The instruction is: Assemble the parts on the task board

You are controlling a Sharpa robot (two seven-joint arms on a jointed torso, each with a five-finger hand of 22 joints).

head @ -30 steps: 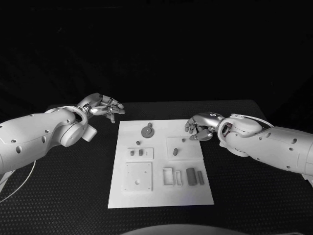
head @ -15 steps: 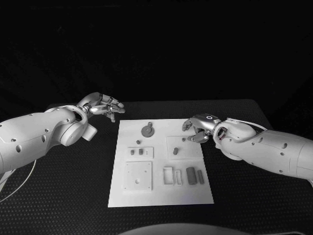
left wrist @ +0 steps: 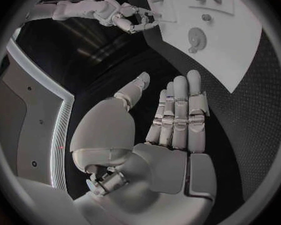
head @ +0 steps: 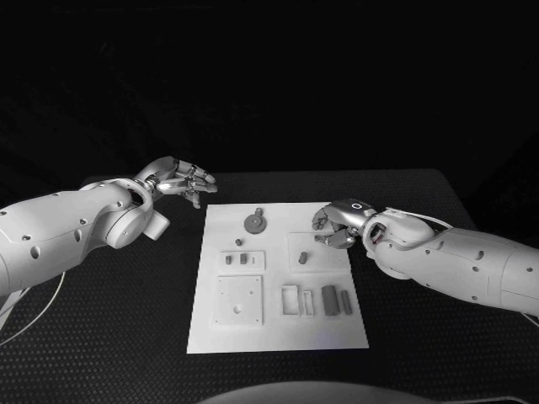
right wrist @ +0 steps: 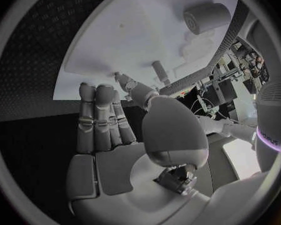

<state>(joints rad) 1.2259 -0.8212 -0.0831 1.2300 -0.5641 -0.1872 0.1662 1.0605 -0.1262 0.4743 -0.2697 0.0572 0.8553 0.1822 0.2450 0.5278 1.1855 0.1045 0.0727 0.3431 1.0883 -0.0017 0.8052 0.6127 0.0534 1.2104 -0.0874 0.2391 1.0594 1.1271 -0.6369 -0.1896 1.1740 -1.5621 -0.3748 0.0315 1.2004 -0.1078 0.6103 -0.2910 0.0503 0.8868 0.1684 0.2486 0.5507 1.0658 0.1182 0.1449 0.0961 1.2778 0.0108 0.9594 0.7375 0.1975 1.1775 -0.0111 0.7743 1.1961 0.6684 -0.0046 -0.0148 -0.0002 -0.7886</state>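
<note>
**Head view: right hand closing in on board**

Head view shows right hand (head: 338, 224) has shifted left over the last second, now above the board's (head: 277, 332) right edge near the upper parts (head: 302, 260); looks like a reach for a first pick. Fingers loosely curled, holding nothing. Left hand (head: 178, 181) stays off the board's far-left corner, fingers apart, released. Grey parts lie on the board, none lifted. Board sits mid black table (head: 99, 337); dark room behind.

No text or label can be read.
</note>
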